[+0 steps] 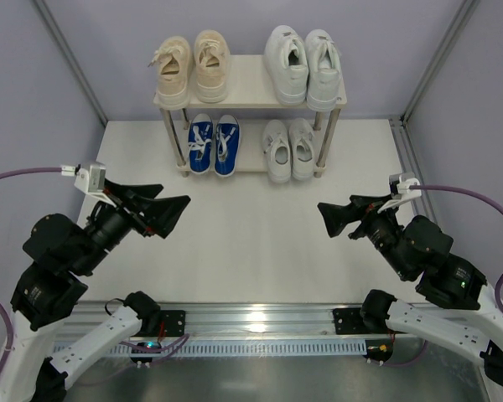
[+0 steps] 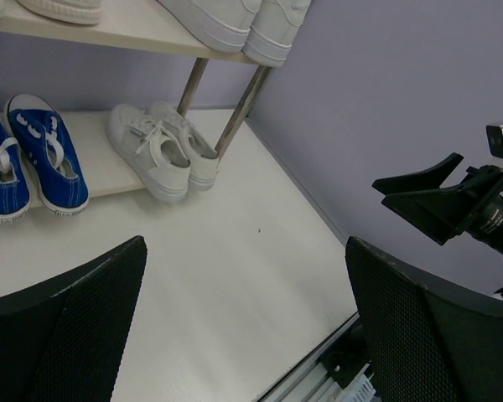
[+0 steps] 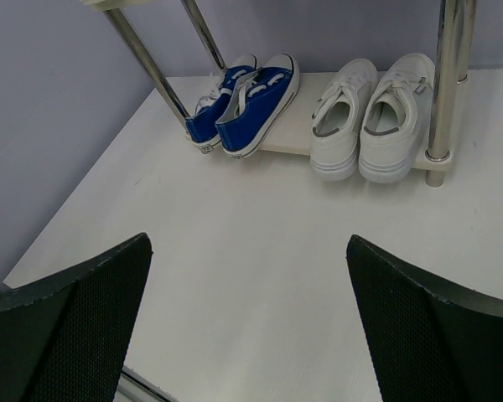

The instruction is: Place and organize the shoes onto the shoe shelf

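Overhead, a white table (image 1: 251, 251) sits between pale lilac walls (image 1: 33, 100), with the shoe shelf (image 1: 250, 88) at its far edge. The shelf's top board carries the beige pair (image 1: 191, 67) and large white pair (image 1: 302, 65). Its lower board carries the blue pair (image 1: 214, 144) and smaller white pair (image 1: 287, 149). The left gripper (image 1: 174, 198) and right gripper (image 1: 335, 209) hover well short of the shelf, jaws spread wide, holding nothing. Only the left wrist view shows the right gripper side-on. The right wrist view faces the shelf's silver legs (image 3: 444, 84) and lower pairs.

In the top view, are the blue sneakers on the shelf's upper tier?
No, the blue sneakers sit on the lower board, under the beige pair.
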